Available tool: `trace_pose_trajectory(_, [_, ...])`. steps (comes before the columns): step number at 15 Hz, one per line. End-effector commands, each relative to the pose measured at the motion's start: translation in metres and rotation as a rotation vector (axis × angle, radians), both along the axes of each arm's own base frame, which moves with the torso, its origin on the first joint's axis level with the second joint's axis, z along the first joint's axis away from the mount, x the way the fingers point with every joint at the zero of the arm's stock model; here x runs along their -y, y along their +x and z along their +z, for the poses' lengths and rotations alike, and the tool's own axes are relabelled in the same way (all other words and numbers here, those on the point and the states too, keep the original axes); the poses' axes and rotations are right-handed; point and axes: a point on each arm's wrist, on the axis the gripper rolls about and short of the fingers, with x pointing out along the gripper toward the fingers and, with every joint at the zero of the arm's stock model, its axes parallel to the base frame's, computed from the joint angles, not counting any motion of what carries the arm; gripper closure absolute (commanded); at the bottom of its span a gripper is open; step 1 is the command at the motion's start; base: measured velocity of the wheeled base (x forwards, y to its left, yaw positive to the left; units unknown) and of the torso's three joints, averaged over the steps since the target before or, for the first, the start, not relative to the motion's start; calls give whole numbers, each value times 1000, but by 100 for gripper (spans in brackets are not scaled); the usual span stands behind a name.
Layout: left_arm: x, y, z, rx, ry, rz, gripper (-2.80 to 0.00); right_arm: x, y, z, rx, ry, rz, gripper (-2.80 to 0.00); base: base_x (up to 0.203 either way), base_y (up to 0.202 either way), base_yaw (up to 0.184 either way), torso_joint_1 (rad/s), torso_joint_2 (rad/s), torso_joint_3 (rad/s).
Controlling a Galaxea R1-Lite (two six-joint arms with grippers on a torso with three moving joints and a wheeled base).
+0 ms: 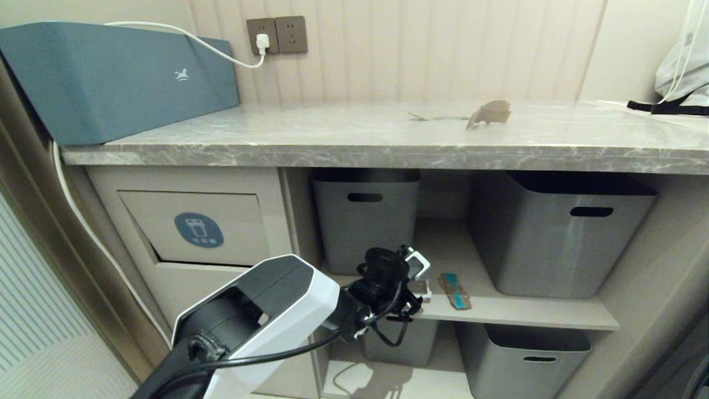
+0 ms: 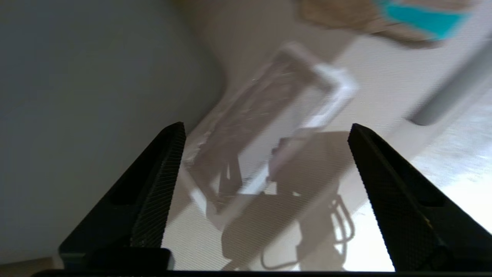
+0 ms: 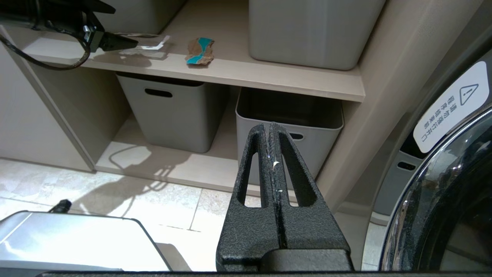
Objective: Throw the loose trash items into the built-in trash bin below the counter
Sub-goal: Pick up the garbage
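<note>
While the left gripper (image 2: 265, 130) gapes wide over the silvery packet (image 2: 269, 115) — holding nothing — it should straddle the packet squarely, then pinch its raised rim.

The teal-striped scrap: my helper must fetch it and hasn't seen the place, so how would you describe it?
Below the counter, look along the middle shelf between the two grey tubs. The cardboard scrap lies flat there, brown with a teal stripe, unlike the silvery white-rimmed packet beside it.

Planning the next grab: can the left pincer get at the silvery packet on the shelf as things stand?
Probably yes. The left pincer is open and aimed at the packet lying on the shelf, with nothing between them; the tub beside it leaves room.
</note>
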Motion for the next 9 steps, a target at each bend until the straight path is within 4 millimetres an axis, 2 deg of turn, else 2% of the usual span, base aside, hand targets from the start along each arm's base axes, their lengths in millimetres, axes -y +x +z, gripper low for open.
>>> trace_pose_trajectory(1, [4,3,-13,1,13,5,-280,0,0,0,-2,1,1,0,0,0,0,0,0,0])
trace_pose_trajectory(5, [10,16,-12,49,47,52,-280,0,0,0,-2,0,1,0,0,0,0,0,0,0])
trace_pose_trajectory(9, [1,22,-12,65,183,33,-280,0,0,0,0,-1,1,0,0,0,0,0,0,0])
